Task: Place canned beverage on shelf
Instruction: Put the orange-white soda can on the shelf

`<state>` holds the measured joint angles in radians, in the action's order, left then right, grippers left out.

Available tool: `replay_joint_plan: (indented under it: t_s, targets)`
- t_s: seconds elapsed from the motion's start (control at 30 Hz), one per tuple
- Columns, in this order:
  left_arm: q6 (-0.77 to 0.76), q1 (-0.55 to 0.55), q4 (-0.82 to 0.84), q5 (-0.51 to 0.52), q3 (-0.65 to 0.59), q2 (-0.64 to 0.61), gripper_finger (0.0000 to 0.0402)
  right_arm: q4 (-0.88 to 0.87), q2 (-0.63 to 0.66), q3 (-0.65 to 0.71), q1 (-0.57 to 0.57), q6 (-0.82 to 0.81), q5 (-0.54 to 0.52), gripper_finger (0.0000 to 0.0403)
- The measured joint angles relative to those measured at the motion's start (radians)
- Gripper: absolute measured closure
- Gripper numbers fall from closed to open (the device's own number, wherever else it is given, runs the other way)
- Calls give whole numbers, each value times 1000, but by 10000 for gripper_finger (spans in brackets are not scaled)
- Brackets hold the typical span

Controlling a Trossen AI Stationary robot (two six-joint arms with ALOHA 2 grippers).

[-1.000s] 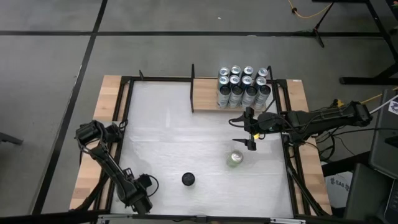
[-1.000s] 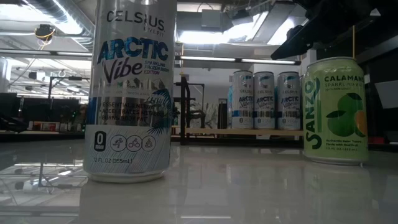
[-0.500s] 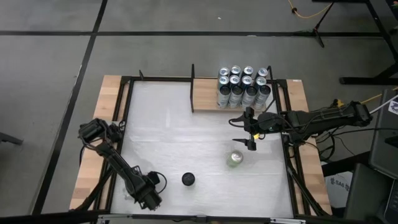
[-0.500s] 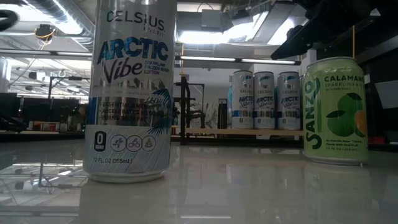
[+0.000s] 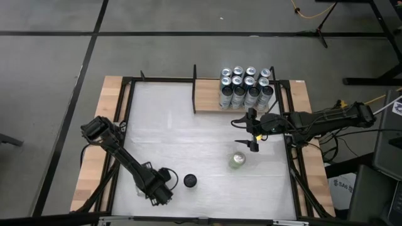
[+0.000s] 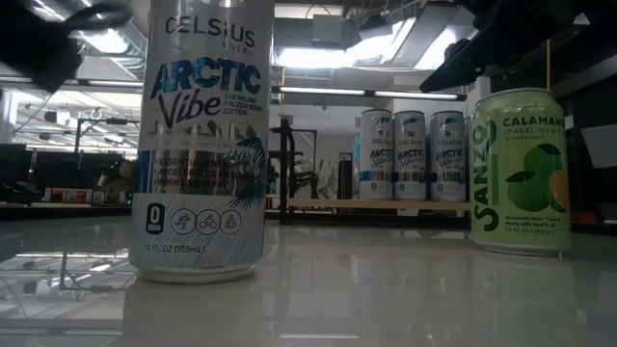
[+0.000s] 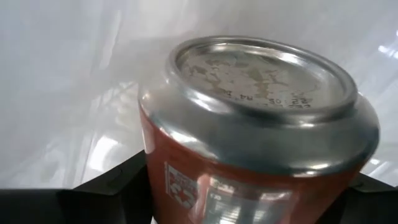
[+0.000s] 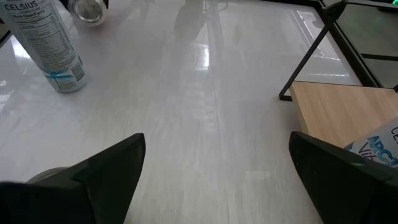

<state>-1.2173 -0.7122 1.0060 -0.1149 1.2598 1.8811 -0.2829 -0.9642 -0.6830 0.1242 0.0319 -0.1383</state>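
High view first: the left gripper is low on the table, just beside the tall Celsius can, which is at 3 o'clock from it. The left wrist view shows a red can filling the space between its two fingers, one dark finger on each side. I think it is clamped on that can. The can's flat silver end points at the camera, so I think its long side runs out ahead of the gripper.

The shelf is well apart from it, up at about 1 o'clock. Twelve cans fill the shelf's right part. The left part is bare, so that looks like the spot to aim for.

The right gripper is much nearer the shelf. Its fingers are wide apart and hold nothing. The green can stands at 7 o'clock from it.

From above I cannot see the red can at all; the arm hides it. In the low view the left arm is only a dark blur at the top.
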Motion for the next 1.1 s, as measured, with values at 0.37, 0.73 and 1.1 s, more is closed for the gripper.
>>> replay_joint_plan:
  t_s: [0.37, 0.73, 1.1]
  targets:
    - [-2, 87, 116, 135, 2, -161, 125, 0, 0, 0, 0, 0, 0, 15]
    - [60, 230, 129, 430, 2, -281, 125, 0, 0, 0, 0, 0, 0, 15]
    - [235, 365, -142, 661, 2, -289, 124, 0, 0, 0, 0, 0, 0, 15]
